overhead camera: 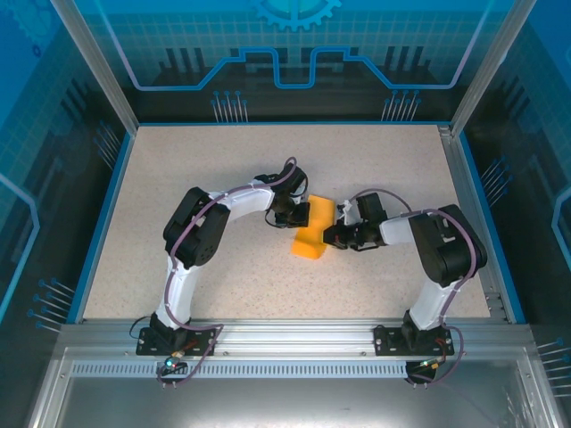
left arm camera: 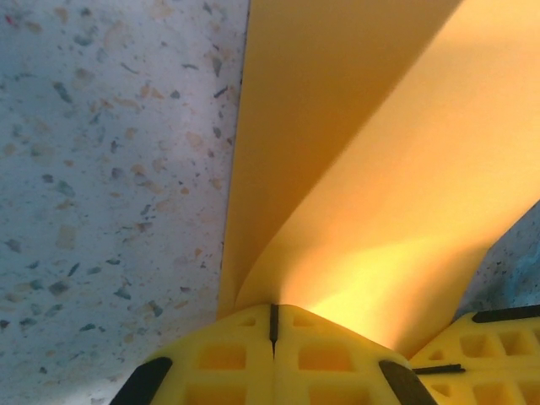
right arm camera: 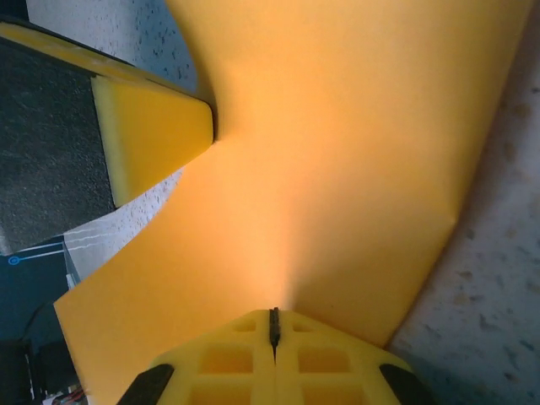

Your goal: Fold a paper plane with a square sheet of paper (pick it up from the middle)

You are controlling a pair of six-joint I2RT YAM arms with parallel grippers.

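Orange-yellow paper (overhead camera: 314, 239) bows between the arms: left gripper (left arm camera: 273, 316) jaws clamped on its left edge, right gripper (right arm camera: 273, 321) jaws clamped on its right edge.

Nothing legible around me
I can read no words or numbers; the one sign is a blue gear emblem (overhead camera: 296, 11) on the back panel (overhead camera: 178, 45).

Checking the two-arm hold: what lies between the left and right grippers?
The paper: the shut left gripper pinches one side and the shut right gripper pinches the other. The top view shows it bridging them.
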